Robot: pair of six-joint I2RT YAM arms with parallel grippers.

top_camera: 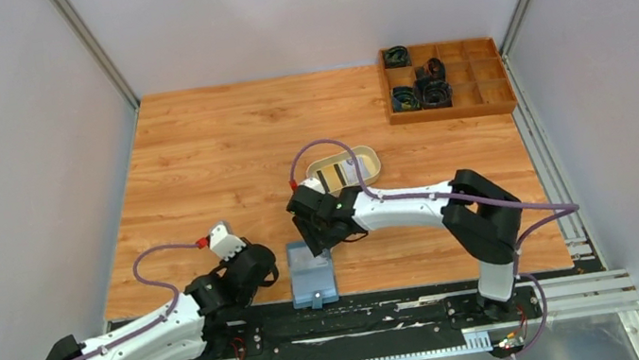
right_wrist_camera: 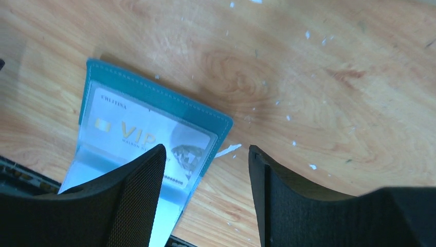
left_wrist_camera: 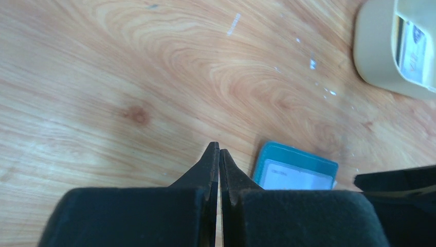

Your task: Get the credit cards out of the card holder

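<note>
The card holder is laid open at the near edge of the table, with a VIP card still slotted in it. The right gripper is poised above it, jaws wide and empty. The left gripper is shut on nothing just beside it. If the card is dragged nearward, the unpinned holder may be slid off the edge. Open room is available toward the beige tray.

A finger of the right gripper hid the near corner of the VIP card, and the card holder ran off the right wrist view's bottom edge. The left wrist view cut off the beige tray, its card blurred. From above, the dark contents of the wooden box were too small to name.
</note>
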